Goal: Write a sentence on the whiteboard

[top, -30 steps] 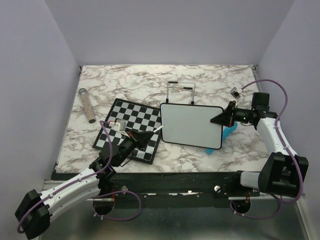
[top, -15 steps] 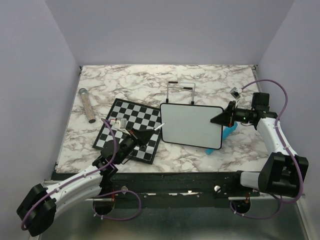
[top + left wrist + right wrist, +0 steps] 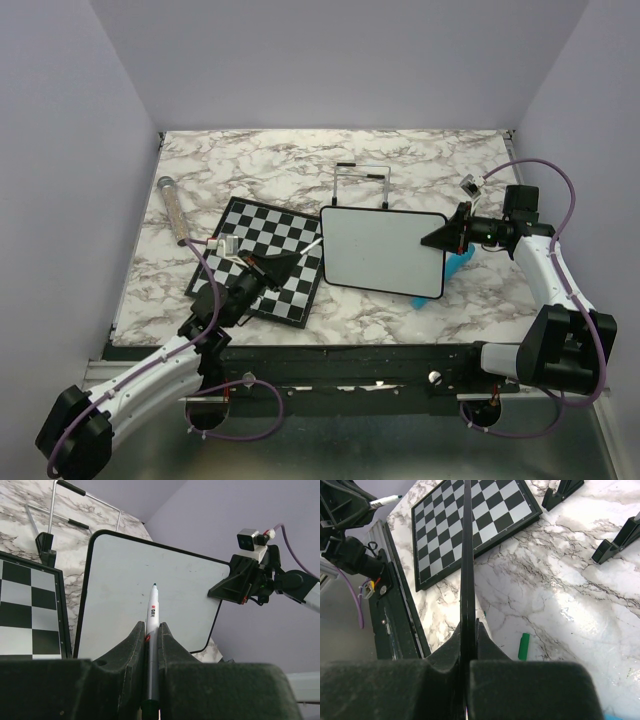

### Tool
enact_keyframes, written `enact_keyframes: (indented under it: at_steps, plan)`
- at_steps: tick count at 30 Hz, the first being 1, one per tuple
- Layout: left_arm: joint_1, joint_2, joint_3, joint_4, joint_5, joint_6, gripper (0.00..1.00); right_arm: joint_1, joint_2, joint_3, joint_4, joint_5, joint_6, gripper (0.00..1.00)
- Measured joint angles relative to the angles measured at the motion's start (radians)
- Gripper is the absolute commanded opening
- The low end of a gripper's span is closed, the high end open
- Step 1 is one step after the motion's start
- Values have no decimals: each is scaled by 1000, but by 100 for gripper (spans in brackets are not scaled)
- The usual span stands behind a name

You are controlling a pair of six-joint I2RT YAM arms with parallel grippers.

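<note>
Over the last second the left pincer (image 3: pixel 283 262) has drifted up and away from the table's near edge over the chessboard (image 3: pixel 250 245). That has carried the marker (image 3: pixel 152 611) tip from about the middle of the whiteboard's (image 3: pixel 385 250) left edge to a spot slightly higher. The pincer is clamped tight on the marker barrel, tip pointing out at the board. The right pincer (image 3: pixel 441 240) has not stirred. It is closed thin on the whiteboard's right edge and holds the board off the table, above the marble, just right of the chessboard and in front of the wire stand (image 3: pixel 360 180). The board's face is blank in both the overhead and left wrist views, so the sentence is not begun. The shift looks like lining up at the left edge, where a first line would naturally start. Whether the tip already touches the surface cannot be told from here. A green cap (image 3: pixel 523 646) lies on the table beneath the board.
</note>
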Motion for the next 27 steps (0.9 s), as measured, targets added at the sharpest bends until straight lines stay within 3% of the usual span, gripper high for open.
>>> enact_keyframes:
  at_steps: [27]
  plan:
    - [35, 40, -40, 33, 53, -42, 0, 0, 0, 0, 1, 0, 4, 0]
